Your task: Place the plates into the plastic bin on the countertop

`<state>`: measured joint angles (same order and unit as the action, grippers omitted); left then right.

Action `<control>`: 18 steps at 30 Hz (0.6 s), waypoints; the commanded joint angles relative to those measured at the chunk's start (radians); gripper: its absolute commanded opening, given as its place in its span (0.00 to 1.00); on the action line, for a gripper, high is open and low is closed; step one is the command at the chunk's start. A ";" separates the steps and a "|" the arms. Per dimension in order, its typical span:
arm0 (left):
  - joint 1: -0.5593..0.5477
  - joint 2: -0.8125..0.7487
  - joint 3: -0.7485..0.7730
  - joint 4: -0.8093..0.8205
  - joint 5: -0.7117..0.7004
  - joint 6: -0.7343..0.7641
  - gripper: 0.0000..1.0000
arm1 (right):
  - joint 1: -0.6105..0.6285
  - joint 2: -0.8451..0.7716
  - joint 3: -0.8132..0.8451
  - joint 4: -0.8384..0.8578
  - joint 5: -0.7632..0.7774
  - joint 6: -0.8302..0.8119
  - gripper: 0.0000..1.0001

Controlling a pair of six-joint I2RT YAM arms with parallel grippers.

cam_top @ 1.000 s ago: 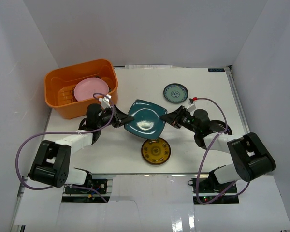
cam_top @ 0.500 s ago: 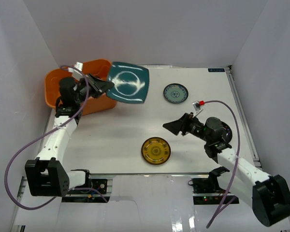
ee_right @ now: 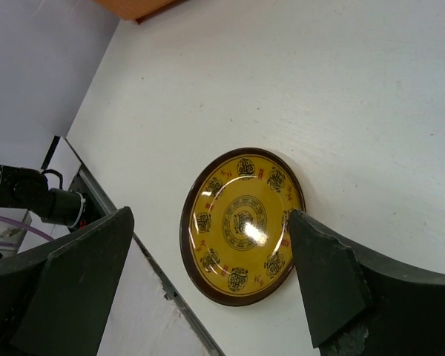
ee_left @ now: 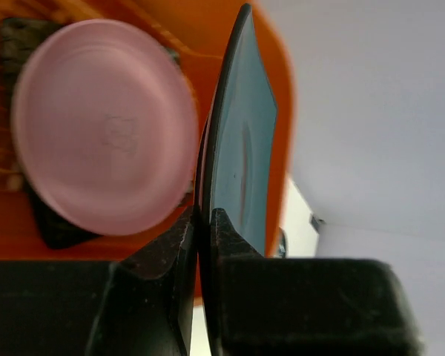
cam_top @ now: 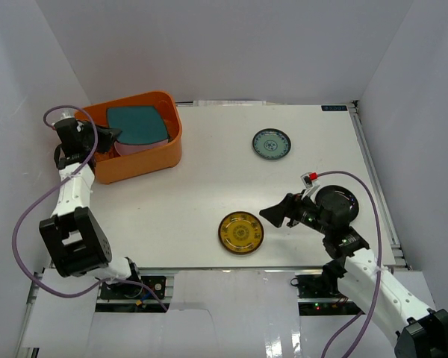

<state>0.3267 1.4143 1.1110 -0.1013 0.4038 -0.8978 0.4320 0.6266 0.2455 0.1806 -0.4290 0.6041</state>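
Here the left gripper [ee_left: 202,215] is clamped thin on the near rim of the teal plate [cam_top: 138,124], holding it over the bin [cam_top: 145,165], above the pink plate [ee_left: 104,126], likely so it lands on the stack, not the wall. The plate juts straight out from the fingers toward the bin's right end, face up, near level; being square, it has no real long axis. The right gripper [ee_right: 209,219], spread wide and empty, aims at the amber plate [cam_top: 240,233]
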 commanded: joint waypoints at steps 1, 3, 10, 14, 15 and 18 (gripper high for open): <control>0.008 0.036 0.090 0.037 -0.011 0.017 0.00 | -0.004 -0.030 -0.014 -0.043 0.007 -0.049 0.91; 0.011 0.069 0.096 0.034 -0.042 0.034 0.00 | -0.004 -0.039 -0.023 -0.053 0.009 -0.052 0.91; 0.023 0.193 0.099 0.089 -0.046 0.083 0.00 | -0.004 -0.073 -0.068 -0.099 0.056 -0.067 0.94; 0.023 0.242 0.119 0.094 -0.021 0.119 0.36 | -0.003 -0.093 -0.078 -0.136 0.073 -0.072 0.96; 0.025 0.251 0.121 0.091 -0.013 0.122 0.48 | -0.004 -0.096 -0.071 -0.148 0.088 -0.078 0.96; 0.025 0.218 0.101 0.094 0.004 0.103 0.85 | -0.004 -0.107 -0.074 -0.155 0.124 -0.069 0.96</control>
<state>0.3450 1.7020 1.1694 -0.0978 0.3489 -0.7822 0.4320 0.5350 0.1711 0.0372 -0.3511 0.5518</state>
